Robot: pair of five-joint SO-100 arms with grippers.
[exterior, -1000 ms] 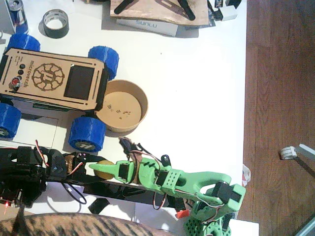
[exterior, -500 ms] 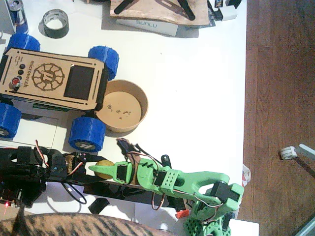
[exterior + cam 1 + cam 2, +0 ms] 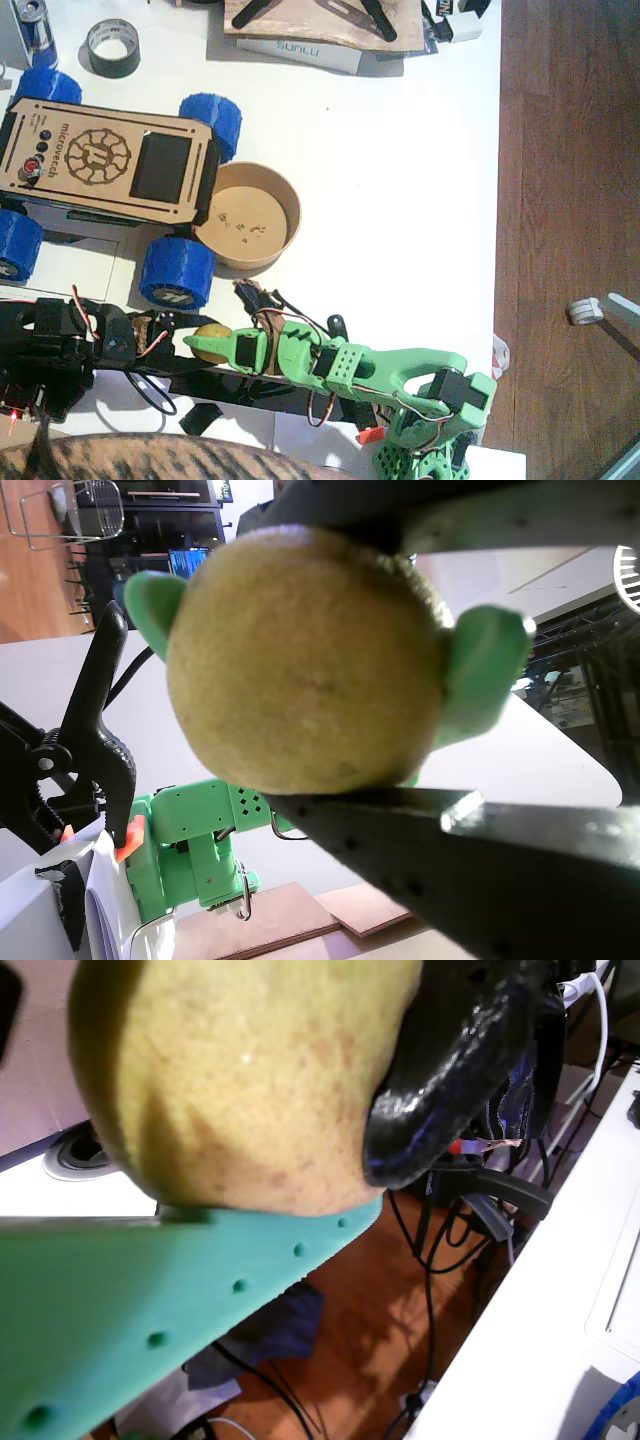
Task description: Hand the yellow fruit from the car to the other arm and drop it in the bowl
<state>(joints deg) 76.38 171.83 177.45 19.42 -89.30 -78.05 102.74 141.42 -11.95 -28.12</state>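
Green arm stretched low, hand + black hand both pinch yellow fruit.

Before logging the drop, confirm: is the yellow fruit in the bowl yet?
No, the yellow fruit sits between the two hands below the car, and the bowl is empty.

Left arm: black body, chunky black servos, thin red and white wires looping over the top, black cable below.
Left gripper: glossy black curved finger; flat black jaw plate with small holes.
Right arm: bright green printed shell with perforated sides, black servos, red-white wires, round green base at 5 o'clock.
Right gripper: pointed green finger dotted with holes.
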